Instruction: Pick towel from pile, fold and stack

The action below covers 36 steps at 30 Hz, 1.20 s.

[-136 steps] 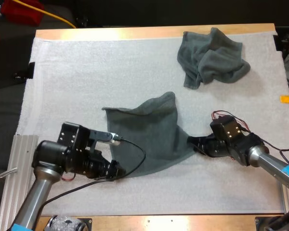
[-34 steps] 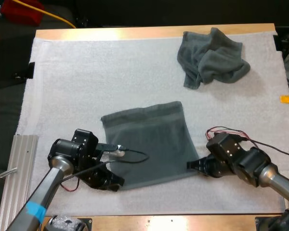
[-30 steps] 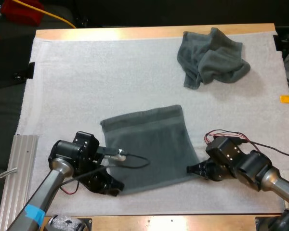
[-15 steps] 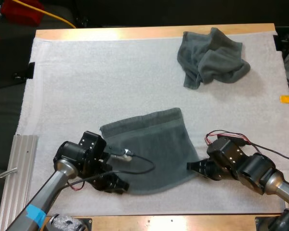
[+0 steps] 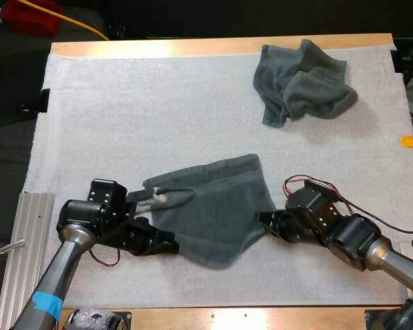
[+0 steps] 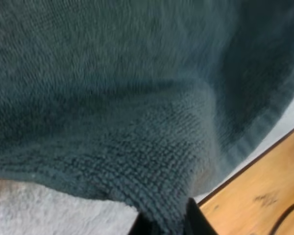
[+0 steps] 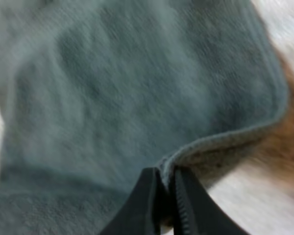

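A dark grey-green towel (image 5: 217,210) lies spread on the white mat (image 5: 124,124), its near edge sagging between my two grippers. My left gripper (image 5: 171,242) is shut on the towel's near left corner. My right gripper (image 5: 263,218) is shut on the near right corner. The left wrist view has the towel (image 6: 137,98) hanging from my left gripper (image 6: 170,226), whose fingers pinch its hem. In the right wrist view my right gripper (image 7: 165,196) clamps the towel's folded edge (image 7: 220,142). A second towel (image 5: 299,81) lies crumpled at the far right of the mat.
The wooden table edge (image 5: 220,47) runs along the far side. A ribbed metal plate (image 5: 17,254) sits off the mat's near left. Bare mat stretches across the left and centre between the two towels.
Both grippers have drawn closer together and moved slightly away from the near edge with the corners held. The towel's near edge has gone slack and bulges toward the front.
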Available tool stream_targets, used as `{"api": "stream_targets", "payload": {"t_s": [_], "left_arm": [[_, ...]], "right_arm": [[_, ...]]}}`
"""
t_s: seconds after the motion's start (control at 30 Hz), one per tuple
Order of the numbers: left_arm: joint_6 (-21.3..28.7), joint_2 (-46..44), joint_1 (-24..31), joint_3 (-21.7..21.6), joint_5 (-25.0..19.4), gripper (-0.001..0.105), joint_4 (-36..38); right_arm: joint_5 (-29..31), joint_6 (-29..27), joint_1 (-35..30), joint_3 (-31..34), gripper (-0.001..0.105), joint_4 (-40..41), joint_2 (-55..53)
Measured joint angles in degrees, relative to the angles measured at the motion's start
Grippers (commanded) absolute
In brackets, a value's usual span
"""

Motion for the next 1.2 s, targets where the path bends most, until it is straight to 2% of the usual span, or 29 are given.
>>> {"api": "stream_targets", "payload": {"t_s": [0.2,0.4,0.7,0.77,0.9,1.0,1.2], "left_arm": [[-2.35,2.72,5.12,0.00,5.99,0.000,-3.37],[-6.38,8.61,6.17,0.00,10.52,0.000,-9.71],[-13.10,13.88,6.40,0.00,10.65,0.000,-18.86],[-16.53,14.24,7.53,0.00,10.26,0.000,-22.78],[-17.08,14.98,10.53,0.00,8.61,0.000,-23.97],[-17.23,16.70,13.93,0.00,6.97,0.000,-24.01],[-17.35,18.45,14.30,0.00,6.71,0.000,-27.40]], "right_arm": [[-1.28,5.40,-4.70,0.00,0.001,-7.53,1.64],[-4.66,8.04,-8.91,0.00,0.001,-13.74,4.70],[-10.24,12.85,-13.99,0.00,0.001,-23.75,10.91],[-11.50,13.09,-14.73,0.00,0.001,-26.07,13.44],[-11.92,14.36,-14.77,-0.32,0.001,-28.96,16.88],[-12.71,14.49,-14.77,-3.91,0.001,-28.97,20.35],[-13.56,15.14,-14.77,-8.77,0.001,-29.32,25.21]]}}
